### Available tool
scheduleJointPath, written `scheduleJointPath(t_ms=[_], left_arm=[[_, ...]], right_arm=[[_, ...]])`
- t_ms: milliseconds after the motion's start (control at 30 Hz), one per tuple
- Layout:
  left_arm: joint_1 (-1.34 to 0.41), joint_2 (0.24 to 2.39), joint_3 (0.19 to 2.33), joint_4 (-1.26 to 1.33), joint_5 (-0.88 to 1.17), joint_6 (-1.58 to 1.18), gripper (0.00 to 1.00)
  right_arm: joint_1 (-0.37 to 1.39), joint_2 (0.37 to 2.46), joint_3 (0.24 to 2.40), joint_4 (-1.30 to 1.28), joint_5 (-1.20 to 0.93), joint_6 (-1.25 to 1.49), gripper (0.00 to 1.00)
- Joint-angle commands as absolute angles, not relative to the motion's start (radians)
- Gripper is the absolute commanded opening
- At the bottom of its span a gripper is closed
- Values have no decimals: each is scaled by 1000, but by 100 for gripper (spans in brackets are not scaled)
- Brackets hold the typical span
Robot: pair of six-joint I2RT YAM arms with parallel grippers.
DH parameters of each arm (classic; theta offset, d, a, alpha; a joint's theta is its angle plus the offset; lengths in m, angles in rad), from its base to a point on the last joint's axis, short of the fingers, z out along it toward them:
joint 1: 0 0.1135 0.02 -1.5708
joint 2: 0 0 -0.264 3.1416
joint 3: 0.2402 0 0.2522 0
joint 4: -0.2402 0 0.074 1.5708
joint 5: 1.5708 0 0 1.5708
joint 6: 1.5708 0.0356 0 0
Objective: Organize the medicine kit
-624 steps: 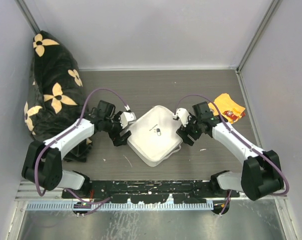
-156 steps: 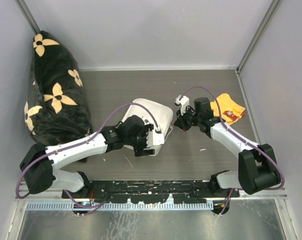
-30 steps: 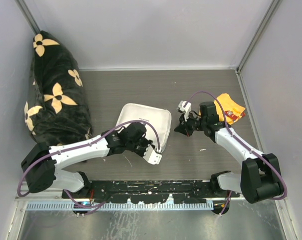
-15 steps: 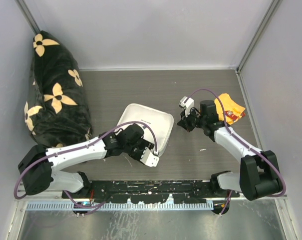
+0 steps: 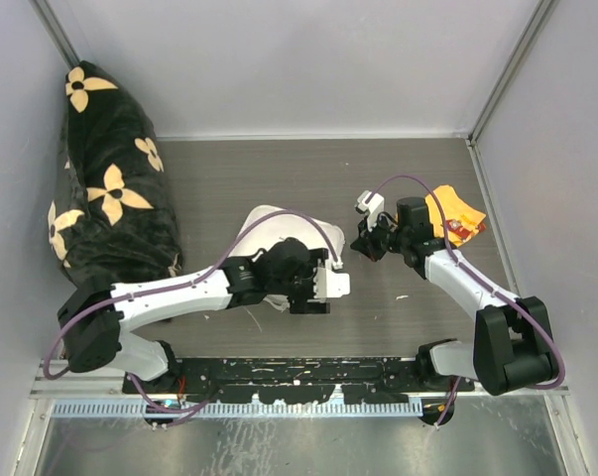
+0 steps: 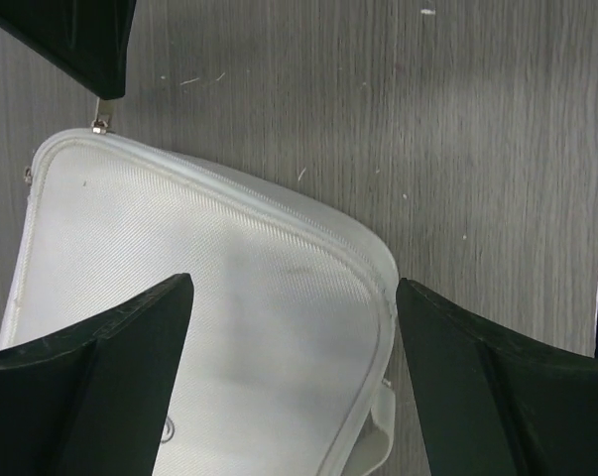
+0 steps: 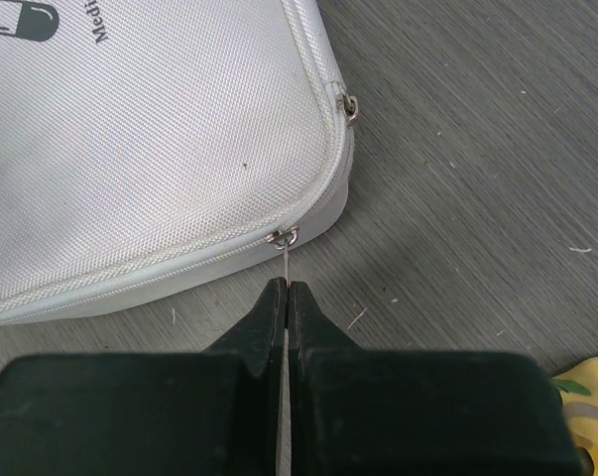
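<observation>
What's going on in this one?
Both arms are working on the white fabric medicine kit, which lies flat on the table and looks zipped shut. The right gripper is shut on the thin zipper pull at one corner of the kit. The left gripper hangs open over the kit, holding nothing.
</observation>
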State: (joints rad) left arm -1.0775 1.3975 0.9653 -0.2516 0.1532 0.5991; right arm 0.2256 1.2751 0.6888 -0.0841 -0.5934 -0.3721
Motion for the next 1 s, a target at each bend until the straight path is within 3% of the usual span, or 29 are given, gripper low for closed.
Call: scheduleJointPath(t_ms=[0, 167, 433, 667, 967], left_arm=[[-1124, 1475, 1040, -152, 37, 441, 85], [-1157, 1574, 1091, -159, -88, 458, 77], [-1152, 1500, 989, -267, -133, 624, 34], [-1146, 1385, 825, -394, -69, 707, 3], [-1144, 1326, 794, -475, 22, 705, 0]], right_arm=[[221, 1264, 735, -70, -612, -387, 1], [222, 1262, 735, -77, -614, -386, 1], [221, 1252, 730, -101, -614, -458, 1], [221, 1263, 733, -101, -549, -512, 1], [222, 1264, 738, -67, -449, -505, 1]])
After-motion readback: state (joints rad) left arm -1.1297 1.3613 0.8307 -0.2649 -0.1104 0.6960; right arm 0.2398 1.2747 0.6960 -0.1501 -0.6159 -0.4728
